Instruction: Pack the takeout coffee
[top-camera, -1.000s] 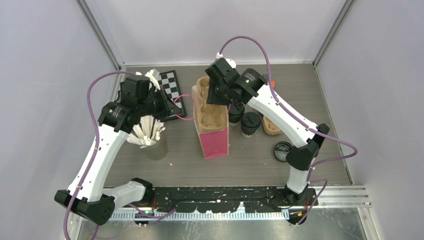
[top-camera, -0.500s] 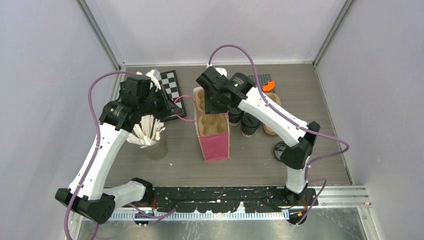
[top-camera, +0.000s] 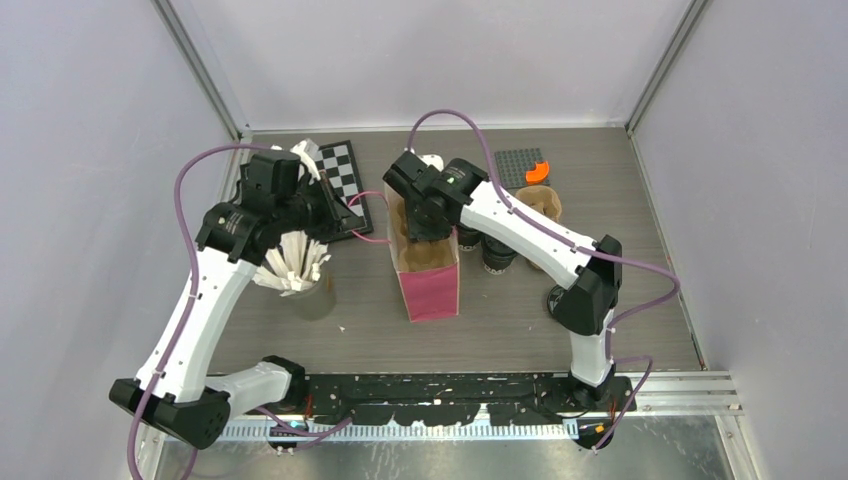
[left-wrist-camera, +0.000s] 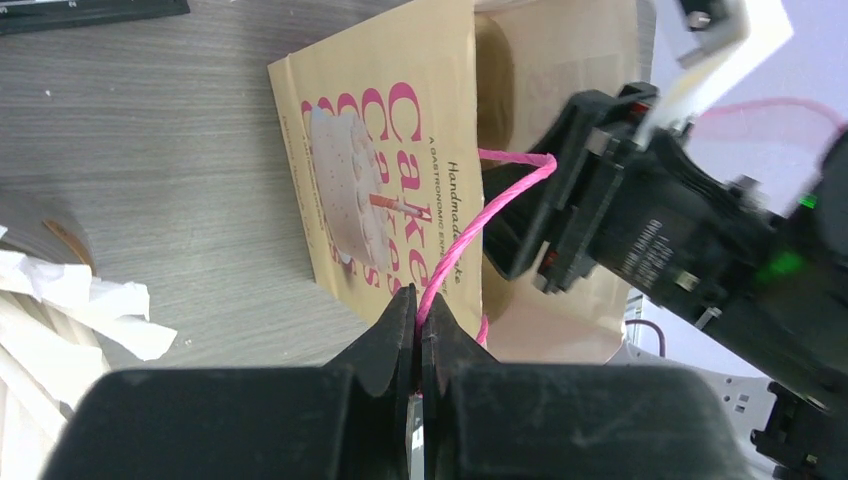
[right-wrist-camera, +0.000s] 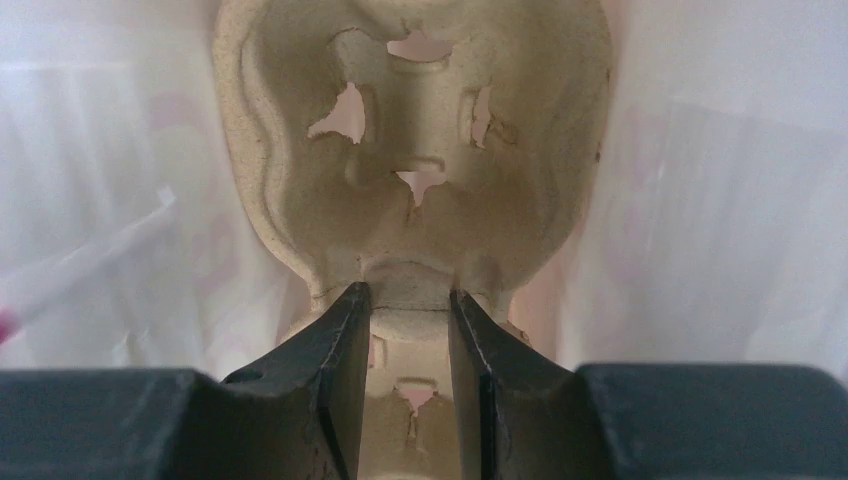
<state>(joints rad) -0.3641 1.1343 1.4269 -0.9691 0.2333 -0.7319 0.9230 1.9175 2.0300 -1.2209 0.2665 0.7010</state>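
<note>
Two coffee cups stand on the table just to the right of the paper bag. They are outside it and partly hidden under the right forearm, so I cannot tell whether both wear their lids. Neither cup is packed yet, which puts the task in its early part. The step in hand looks like groundwork. The right gripper reaches down into the bag's open mouth, its fingers clenched on the middle ridge of the brown cup carrier, with the bag's pale walls close on either side. The pictures do not settle whether the carrier already rests flat on the bottom or hangs from the grip. The left gripper is clamped tight on the pink cord handle, drawn out to the left of the bag, and this seems meant to steady the bag and hold its mouth open. By my reading, most of the work is left: seat the carrier, let it go, then lift each cup in turn from beside the bag and lower it upright into a well of the carrier. A second brown carrier lies beyond the cups, and a grey cup of white sticks stands under the left arm, both apart from the bag.
</note>
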